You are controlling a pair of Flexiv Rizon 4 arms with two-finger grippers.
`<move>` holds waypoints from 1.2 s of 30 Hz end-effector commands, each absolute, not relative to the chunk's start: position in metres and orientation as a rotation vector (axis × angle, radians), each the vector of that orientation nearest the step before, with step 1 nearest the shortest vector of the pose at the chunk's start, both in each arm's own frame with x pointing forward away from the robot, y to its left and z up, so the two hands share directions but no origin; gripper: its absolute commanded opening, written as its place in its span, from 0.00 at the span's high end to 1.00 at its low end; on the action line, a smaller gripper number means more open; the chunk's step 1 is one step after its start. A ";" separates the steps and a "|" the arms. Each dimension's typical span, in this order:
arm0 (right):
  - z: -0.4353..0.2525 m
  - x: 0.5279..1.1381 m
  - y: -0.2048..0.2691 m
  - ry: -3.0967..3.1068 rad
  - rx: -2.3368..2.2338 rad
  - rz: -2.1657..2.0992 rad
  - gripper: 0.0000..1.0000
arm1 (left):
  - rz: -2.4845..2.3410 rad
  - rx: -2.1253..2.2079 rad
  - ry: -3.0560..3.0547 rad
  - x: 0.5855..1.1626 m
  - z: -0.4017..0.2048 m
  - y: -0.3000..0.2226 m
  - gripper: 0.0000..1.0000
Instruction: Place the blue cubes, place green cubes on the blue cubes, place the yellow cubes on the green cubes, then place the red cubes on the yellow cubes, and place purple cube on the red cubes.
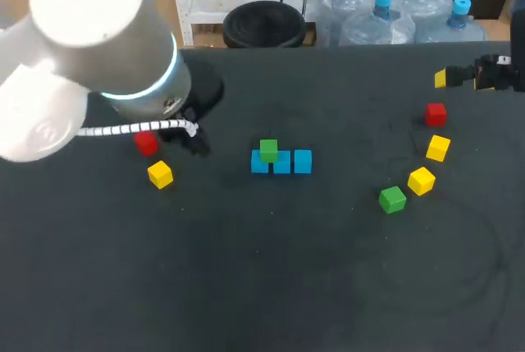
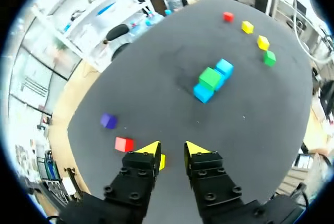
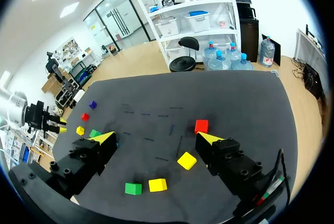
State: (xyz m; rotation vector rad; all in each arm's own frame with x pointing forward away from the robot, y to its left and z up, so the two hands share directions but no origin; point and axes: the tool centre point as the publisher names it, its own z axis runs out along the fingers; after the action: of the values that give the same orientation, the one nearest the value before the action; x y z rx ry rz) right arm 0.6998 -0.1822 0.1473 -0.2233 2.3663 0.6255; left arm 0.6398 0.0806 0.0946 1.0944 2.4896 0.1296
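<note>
Three blue cubes (image 1: 281,162) lie in a row mid-table, with a green cube (image 1: 268,150) on top of the leftmost and middle ones. My left gripper (image 2: 172,151) hangs open with a narrow gap and holds nothing. It is above a yellow cube (image 2: 162,161), with a red cube (image 2: 124,144) and the purple cube (image 2: 108,121) beside it. In the head view my left arm hides the purple cube. My right gripper (image 3: 156,139) is wide open and empty at the far right, over a red cube (image 3: 201,126), two yellow cubes (image 3: 187,160) and a green cube (image 3: 133,188).
My left arm's big grey elbow (image 1: 90,32) fills the head view's upper left corner. On the left lie a red cube (image 1: 146,144) and a yellow cube (image 1: 160,174). On the right lie a red cube (image 1: 435,113), yellow cubes (image 1: 438,148) and a green cube (image 1: 392,199).
</note>
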 end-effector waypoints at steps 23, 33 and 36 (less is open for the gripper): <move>0.148 0.699 -0.183 2.367 -0.223 0.622 0.00 | 0.065 0.973 2.431 0.639 0.105 0.101 0.00; 0.148 0.699 -0.183 2.367 -0.223 0.622 0.00 | 0.065 0.973 2.431 0.639 0.105 0.101 0.00; 0.148 0.699 -0.183 2.367 -0.223 0.622 0.00 | 0.065 0.973 2.431 0.639 0.105 0.101 0.00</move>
State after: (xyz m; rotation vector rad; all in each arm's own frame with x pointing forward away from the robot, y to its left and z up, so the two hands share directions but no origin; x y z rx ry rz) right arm 0.6997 -0.1822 0.1473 -0.2233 2.3663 0.6255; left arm 0.6387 0.0998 0.1045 0.9716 2.4326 0.0675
